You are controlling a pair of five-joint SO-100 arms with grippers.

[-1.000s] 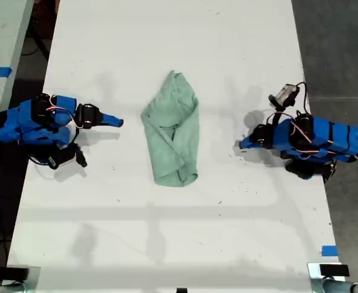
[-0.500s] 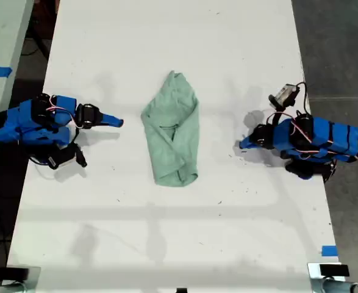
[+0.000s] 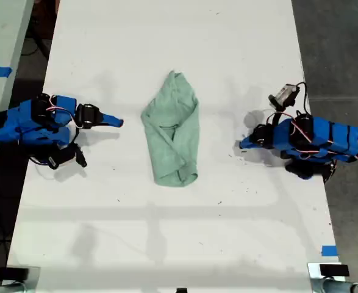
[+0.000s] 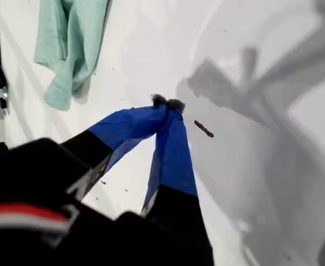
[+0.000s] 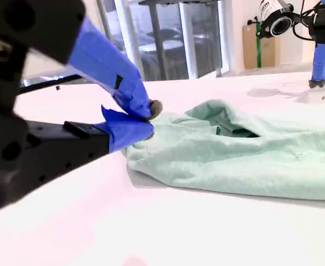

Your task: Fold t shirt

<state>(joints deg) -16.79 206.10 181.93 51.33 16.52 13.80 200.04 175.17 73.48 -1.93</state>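
Nothing has moved: t shirt (image 3: 172,131) lies between both closed jaws, untouched.

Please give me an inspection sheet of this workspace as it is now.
Surface: white table, small dark specks.
Job's things: t shirt bunched lengthwise at the table's middle, touched by no gripper.
Clutter: blue tape at the table edge.
Grippers: my first gripper shut, empty; my second gripper shut, empty; both apart from the shirt.
Cables: thin wires on the first arm.
Surroundings: dark floor.
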